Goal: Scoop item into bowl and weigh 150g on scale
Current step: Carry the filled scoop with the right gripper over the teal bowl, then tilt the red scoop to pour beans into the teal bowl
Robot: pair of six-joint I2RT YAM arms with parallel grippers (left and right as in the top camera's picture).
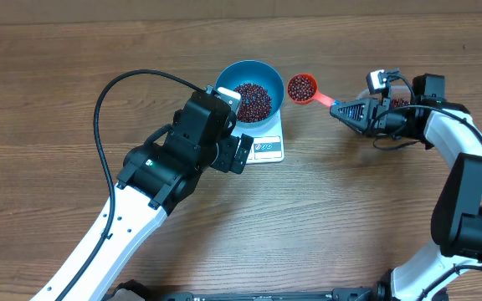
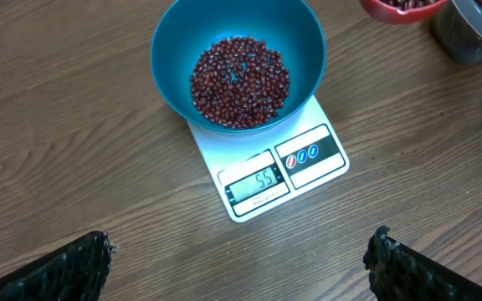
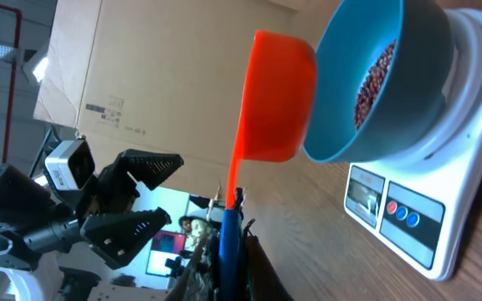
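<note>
The blue bowl (image 1: 249,90) stands on the white scale (image 1: 268,149) and holds a heap of dark red beans (image 2: 239,71). The scale's display (image 2: 256,181) reads 55. My right gripper (image 1: 340,109) is shut on the handle of a red scoop (image 1: 302,88). The scoop is full of beans and hangs level just right of the bowl's rim, also seen in the right wrist view as the scoop (image 3: 274,100) beside the bowl (image 3: 375,75). My left gripper (image 2: 237,255) is open and empty over the left edge of the scale.
A clear tub (image 2: 475,29) with more beans sits right of the scale, mostly behind the right gripper in the overhead view. The left arm (image 1: 157,167) lies across the table's left half with a black cable (image 1: 111,92) looping above it.
</note>
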